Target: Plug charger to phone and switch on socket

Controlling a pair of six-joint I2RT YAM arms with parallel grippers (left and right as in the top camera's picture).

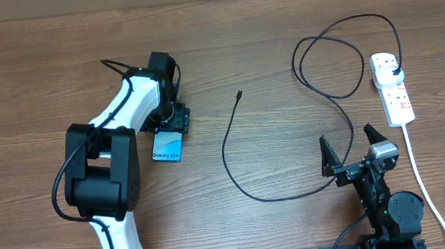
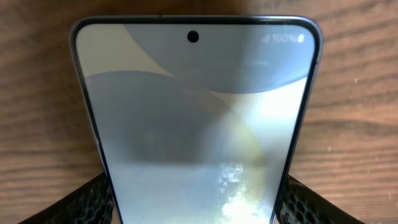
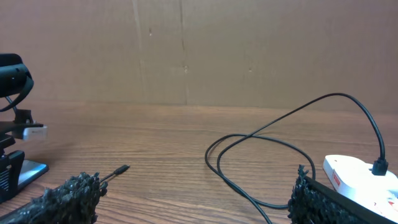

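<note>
Gripping the phone (image 2: 199, 124) by its two long edges, the left gripper (image 1: 167, 129) stands over it left of centre on the table (image 1: 42, 59). In the left wrist view its black fingers (image 2: 84, 199) lie against both sides with no gap showing. The phone lies screen up, lit pale blue. From overhead, the gripper and the left arm (image 1: 121, 104) hide its far end, and only the near end shows.

The right gripper (image 1: 348, 140) sits near the front edge on the right, jaws spread wide and holding nothing. The charger (image 1: 224, 148) runs along the wood between its fingers, directly below it.

The charger's tip (image 1: 239, 94) lies right of the phone and apart from it, with bare wood between them. From the tip the cable sweeps toward the robot, curves right under the right gripper and loops near the far edge. It ends at the plug (image 1: 394, 71), which is seated in the socket (image 1: 392, 87).

The socket lies at the right side, beyond the right gripper. Its white cord (image 1: 421, 172) trails to the front edge just beside the right arm. I cannot tell how the red switches are set.

Bare wood spans the far left and the centre. A cardboard wall (image 3: 249, 50) closes the far side.
</note>
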